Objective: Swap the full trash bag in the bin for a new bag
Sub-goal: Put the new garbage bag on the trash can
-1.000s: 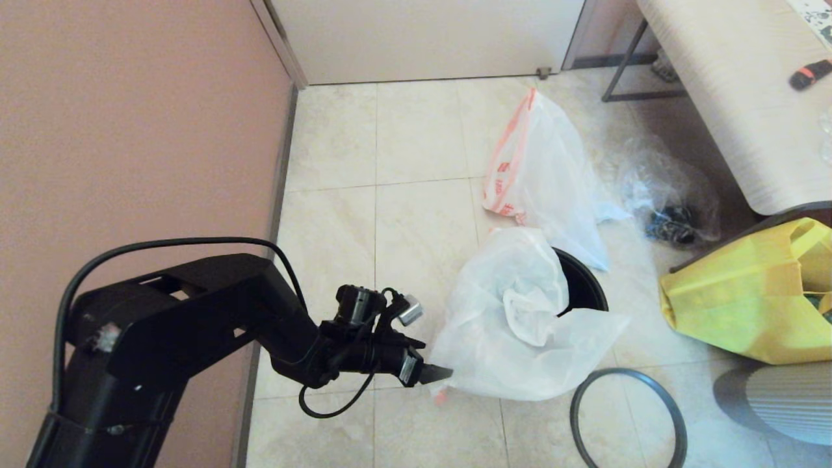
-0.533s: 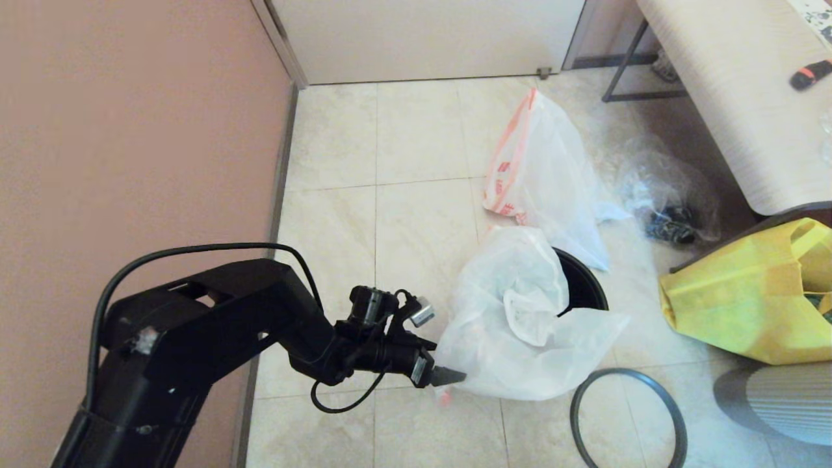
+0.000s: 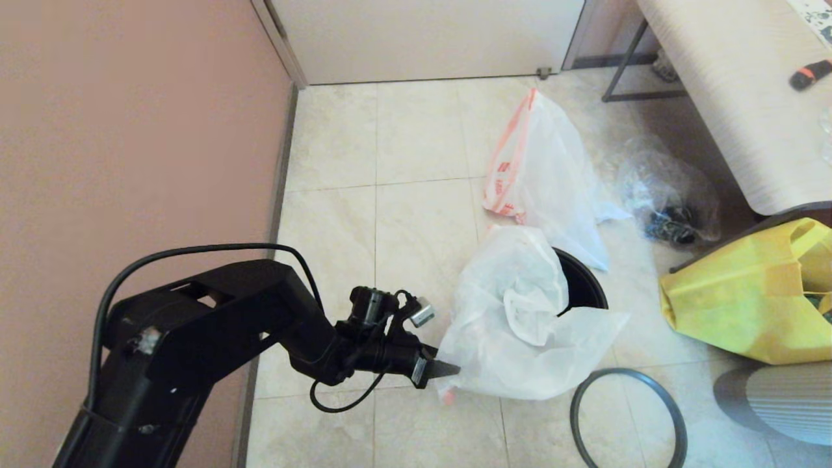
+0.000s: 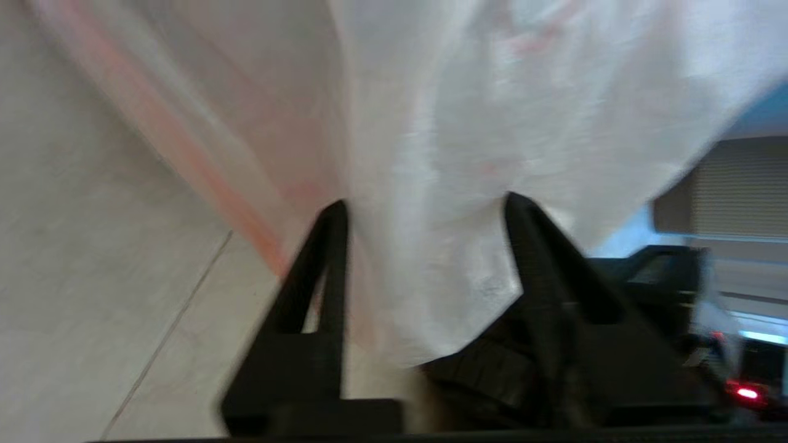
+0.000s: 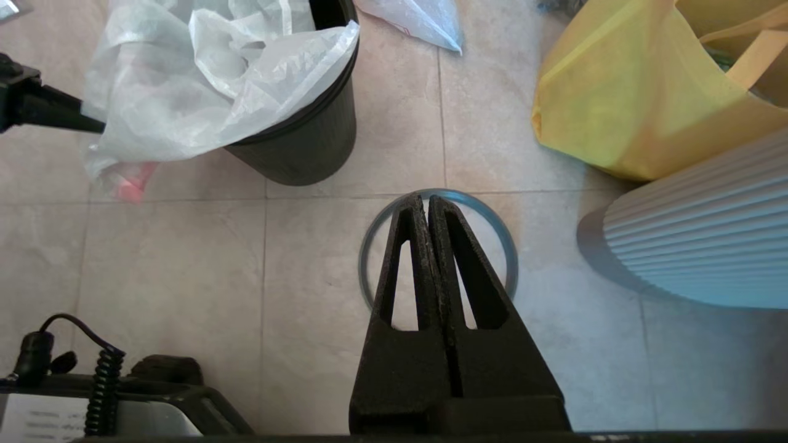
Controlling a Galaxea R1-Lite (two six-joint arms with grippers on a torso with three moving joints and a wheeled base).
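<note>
Left hand sits at the near-left hem of the thin, limp white plastic new bag draped over the small round black plastic bin, fingers apart with film between. Light, slippery stuff; best pinched at that banded edge. Right hand hangs closed, empty, above the grey hoop ring on the floor.

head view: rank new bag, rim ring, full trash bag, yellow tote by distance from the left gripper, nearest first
1. new bag, draped over the bin, at the left gripper fingertips.
2. rim ring, flat on the floor to its right.
3. full trash bag, beyond the bin.
4. yellow tote, far right.
</note>
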